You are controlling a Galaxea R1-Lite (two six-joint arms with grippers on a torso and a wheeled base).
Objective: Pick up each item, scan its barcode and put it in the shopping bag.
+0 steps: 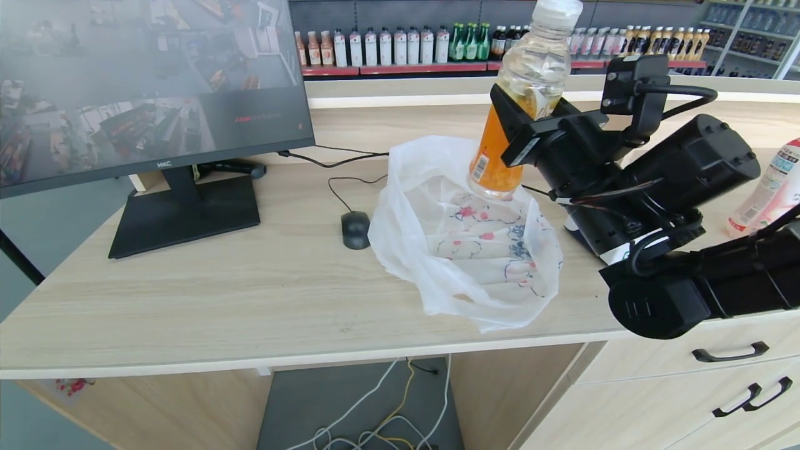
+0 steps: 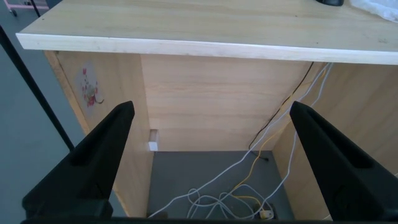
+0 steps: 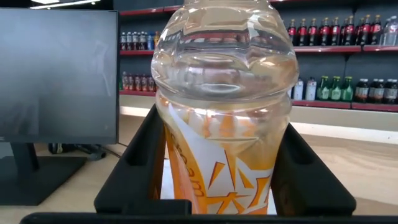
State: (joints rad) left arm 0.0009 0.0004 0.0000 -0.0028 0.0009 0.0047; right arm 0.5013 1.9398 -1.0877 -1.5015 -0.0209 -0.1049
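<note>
My right gripper (image 1: 522,128) is shut on an orange drink bottle (image 1: 522,94) with a white cap, held upright with its base just above the open mouth of the white plastic shopping bag (image 1: 469,237) on the counter. Up close, the bottle (image 3: 224,112) sits between the black fingers (image 3: 134,168). A second bottle (image 1: 769,190) with a pink and white label stands upright at the counter's right edge. My left gripper (image 2: 208,155) hangs open below the counter's front edge, in front of the cable-filled opening under the desk.
A monitor (image 1: 144,81) on a black stand occupies the counter's left. A black mouse (image 1: 355,229) with its cable lies just left of the bag. Drawers with black handles (image 1: 730,355) sit under the counter at right. Shelves of bottles line the back.
</note>
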